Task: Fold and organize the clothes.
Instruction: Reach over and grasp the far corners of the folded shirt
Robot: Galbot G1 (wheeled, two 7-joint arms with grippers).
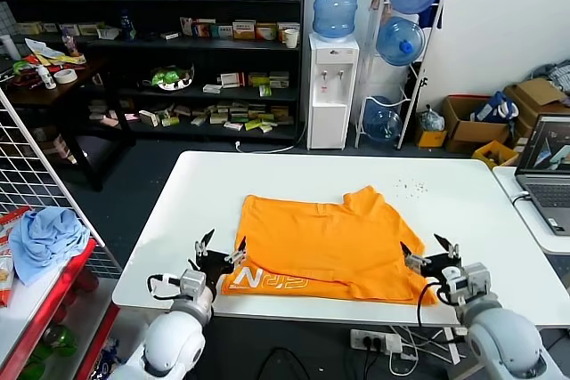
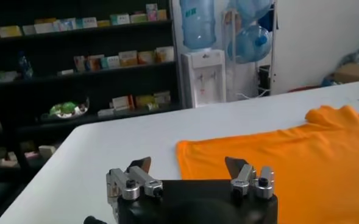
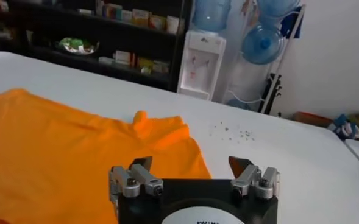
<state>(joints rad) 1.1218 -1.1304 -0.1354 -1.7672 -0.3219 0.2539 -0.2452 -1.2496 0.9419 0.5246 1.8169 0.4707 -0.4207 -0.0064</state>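
Orange T-shirt (image 1: 329, 242) is laid flat mid-bench, near the front edge, white lettering (image 1: 272, 279) shown on a folded strip at its left front corner. Left claw (image 1: 221, 249) is held open at that corner, above the bench (image 1: 427, 193). Right claw (image 1: 429, 249) is held open at the shirt's right front corner.

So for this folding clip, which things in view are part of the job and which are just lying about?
Part of the job:
- orange T-shirt, spread on the white table
- left end effector, open at the shirt's near left corner
- right end effector, open at its near right corner

Just lying about:
- light blue cloth
- laptop
- water dispenser
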